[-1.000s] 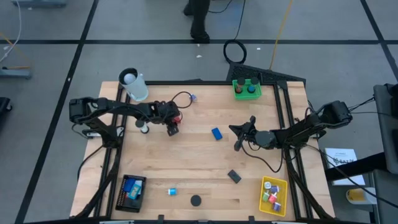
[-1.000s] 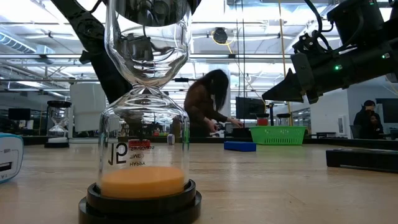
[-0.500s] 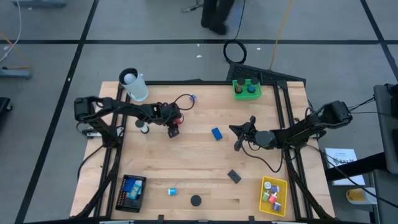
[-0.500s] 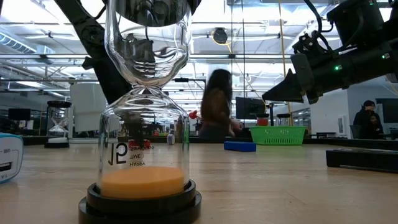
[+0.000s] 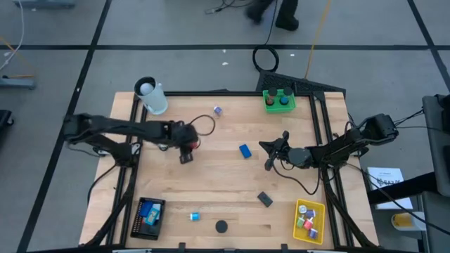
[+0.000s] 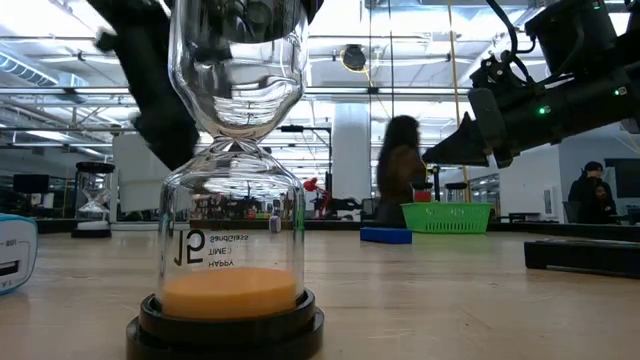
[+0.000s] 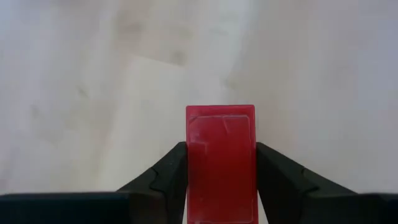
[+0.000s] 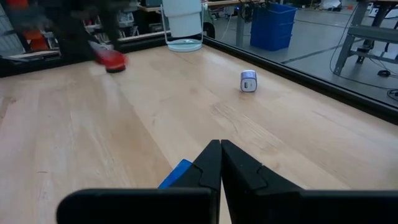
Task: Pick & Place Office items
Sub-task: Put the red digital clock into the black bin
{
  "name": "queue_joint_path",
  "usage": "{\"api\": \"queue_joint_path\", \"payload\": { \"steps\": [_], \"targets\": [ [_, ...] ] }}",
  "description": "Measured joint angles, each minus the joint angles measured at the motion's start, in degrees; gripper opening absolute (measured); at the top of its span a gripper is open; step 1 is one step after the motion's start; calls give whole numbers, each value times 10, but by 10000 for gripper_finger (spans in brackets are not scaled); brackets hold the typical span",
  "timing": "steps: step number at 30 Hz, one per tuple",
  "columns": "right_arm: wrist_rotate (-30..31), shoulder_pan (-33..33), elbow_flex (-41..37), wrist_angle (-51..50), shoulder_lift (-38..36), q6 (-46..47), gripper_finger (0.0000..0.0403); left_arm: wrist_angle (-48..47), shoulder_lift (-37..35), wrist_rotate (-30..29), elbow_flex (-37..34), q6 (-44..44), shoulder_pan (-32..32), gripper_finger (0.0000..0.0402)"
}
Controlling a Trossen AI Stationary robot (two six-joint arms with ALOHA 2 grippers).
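Note:
My left gripper [image 5: 185,156] is over the table's left middle, shut on a red block [image 7: 221,155], which also shows as a red blur [image 8: 111,60] in the right wrist view. My right gripper [image 5: 266,149] [image 8: 221,149] hovers right of centre, shut and empty, its tip [image 6: 425,158] above the table. A blue block [image 5: 245,150] [image 8: 177,174] [image 6: 386,235] lies flat just beyond it. A small purple-and-white piece [image 5: 217,110] [image 8: 248,81] lies near the far edge. A black block [image 5: 264,199] and a teal-and-white piece [image 5: 195,216] lie toward the near edge. My left gripper pinches the red block between its two fingers [image 7: 168,174], one on each long side [image 7: 191,155]. The fingers come from above, pointing down, and the block stands on end between them. Whether its lower end touches the table, I cannot tell.
A white cup [image 5: 151,97] stands at the far left corner, and a green tray [image 5: 279,100] is at the far edge. A yellow tray [image 5: 308,219] sits near right and a black mesh tray [image 5: 149,216] near left. An hourglass [image 6: 232,200] [image 5: 221,226] stands by the near edge. A person walks behind the table.
My left gripper has closed on the red block and moved a little toward the table's near edge and slightly left, rising a little; its cable loop followed. My right arm kept still. The person in the room behind has walked to the right.

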Motion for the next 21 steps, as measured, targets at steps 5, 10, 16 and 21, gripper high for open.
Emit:
{"api": "queue_joint_path", "payload": {
  "steps": [5,10,16,21],
  "targets": [
    [0,0,0,-3,0,0,4,-46,-83,-3,7,-115,-132,155],
    [0,0,0,-3,0,0,4,-71,-119,-11,7,-261,-299,155],
    [0,0,0,-3,0,0,4,-66,-114,-26,7,-448,-493,155],
    [0,0,0,-3,0,0,4,-60,-91,-26,7,-604,-622,155]
  ]
}}
